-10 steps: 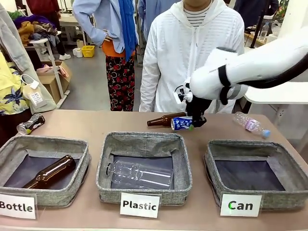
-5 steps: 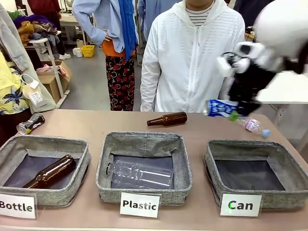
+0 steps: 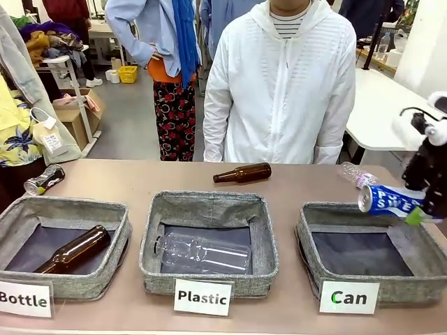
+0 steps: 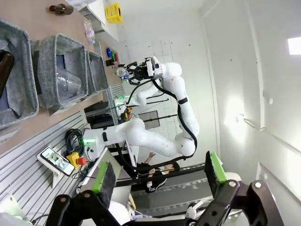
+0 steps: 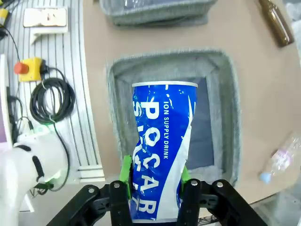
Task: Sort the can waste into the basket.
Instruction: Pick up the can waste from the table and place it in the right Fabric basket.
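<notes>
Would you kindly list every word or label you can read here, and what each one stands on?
"Bottle": left card, on the left basket.
"Plastic": middle card, on the middle basket.
"Can": right card, on the right basket.
"ION SUPPLY DRINK", "POCAR", partly hidden: blue can, held in the right claw.
Black-and-silver can: print too small to read.
</notes>
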`<state>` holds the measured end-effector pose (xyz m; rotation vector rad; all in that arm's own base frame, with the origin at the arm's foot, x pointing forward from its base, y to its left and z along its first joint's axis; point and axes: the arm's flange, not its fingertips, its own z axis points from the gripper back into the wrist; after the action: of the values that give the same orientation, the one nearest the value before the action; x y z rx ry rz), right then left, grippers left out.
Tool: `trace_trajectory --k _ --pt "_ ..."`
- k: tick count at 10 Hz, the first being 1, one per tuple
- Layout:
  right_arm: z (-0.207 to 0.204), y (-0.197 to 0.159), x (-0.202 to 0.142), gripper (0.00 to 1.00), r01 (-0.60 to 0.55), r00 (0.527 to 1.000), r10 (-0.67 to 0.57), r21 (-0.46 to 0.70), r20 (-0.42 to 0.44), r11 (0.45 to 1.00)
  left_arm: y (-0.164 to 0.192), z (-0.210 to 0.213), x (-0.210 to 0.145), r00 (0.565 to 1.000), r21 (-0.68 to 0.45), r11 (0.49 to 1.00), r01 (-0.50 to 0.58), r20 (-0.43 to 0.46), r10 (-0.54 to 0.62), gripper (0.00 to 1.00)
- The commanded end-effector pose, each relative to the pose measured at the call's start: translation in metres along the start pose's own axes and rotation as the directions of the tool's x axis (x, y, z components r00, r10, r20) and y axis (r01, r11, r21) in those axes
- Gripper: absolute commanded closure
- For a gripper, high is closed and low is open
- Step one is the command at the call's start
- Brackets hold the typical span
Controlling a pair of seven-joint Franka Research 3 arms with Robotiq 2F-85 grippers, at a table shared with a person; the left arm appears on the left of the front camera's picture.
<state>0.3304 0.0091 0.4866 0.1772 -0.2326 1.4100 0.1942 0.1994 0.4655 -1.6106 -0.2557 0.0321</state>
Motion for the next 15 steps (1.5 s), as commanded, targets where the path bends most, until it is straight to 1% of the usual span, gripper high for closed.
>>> trace_trajectory --k 1,4,5,6,8,10,11,12,13,14,15 --pt "-0.006 -0.004 -0.013 0.72 -0.005 1.000 0.007 -0.063 0.017 0.998 -0.001 0.000 0.001 1.000 -0.012 1.000 0.003 0.006 -0.003 0.00" --pt "-0.009 -0.009 -0.016 0.72 -0.004 1.000 0.004 -0.074 0.002 0.997 -0.001 0.000 0.001 1.000 -0.012 1.000 0.003 0.006 -0.003 0.00" --pt "-0.008 -0.010 -0.017 0.72 0.013 1.000 -0.014 -0.086 -0.009 0.996 -0.001 0.000 0.001 1.000 -0.012 1.000 0.003 0.006 -0.003 0.00" --pt "-0.009 -0.011 -0.016 0.00 0.009 1.000 -0.009 -0.097 0.001 0.995 -0.001 0.000 0.001 1.000 -0.012 1.000 0.003 0.006 -0.003 0.00" --pt "-0.010 -0.012 -0.017 0.00 0.017 1.000 -0.017 -0.094 -0.004 0.995 -0.001 0.000 0.001 1.000 -0.012 1.000 0.003 0.006 -0.003 0.00" --pt "-0.010 -0.012 -0.018 0.00 0.029 1.000 -0.028 -0.102 0.015 0.994 -0.001 0.000 0.001 1.000 -0.012 1.000 0.003 0.006 -0.003 0.00" --pt "-0.009 -0.013 -0.018 0.00 0.042 0.998 -0.038 -0.103 0.040 0.994 -0.001 0.000 0.001 1.000 -0.012 1.000 0.003 0.006 -0.003 0.00" --pt "-0.008 -0.015 -0.020 0.00 0.090 0.992 -0.081 -0.088 0.100 0.992 -0.001 0.000 0.001 1.000 -0.012 1.000 0.003 0.006 -0.003 0.00" --pt "-0.007 -0.015 -0.022 0.00 0.148 0.971 -0.143 -0.011 0.190 0.989 -0.001 0.000 0.001 1.000 -0.012 1.000 0.003 0.006 -0.003 0.00" --pt "-0.004 -0.015 -0.027 0.00 0.278 0.907 -0.273 0.031 0.320 0.960 -0.001 0.000 0.001 1.000 -0.012 1.000 0.003 0.006 -0.003 0.00" --pt "0.004 -0.012 -0.037 0.00 0.421 0.707 -0.481 0.238 0.519 0.875 -0.001 0.000 0.001 1.000 -0.012 1.000 0.003 0.006 -0.003 0.00"
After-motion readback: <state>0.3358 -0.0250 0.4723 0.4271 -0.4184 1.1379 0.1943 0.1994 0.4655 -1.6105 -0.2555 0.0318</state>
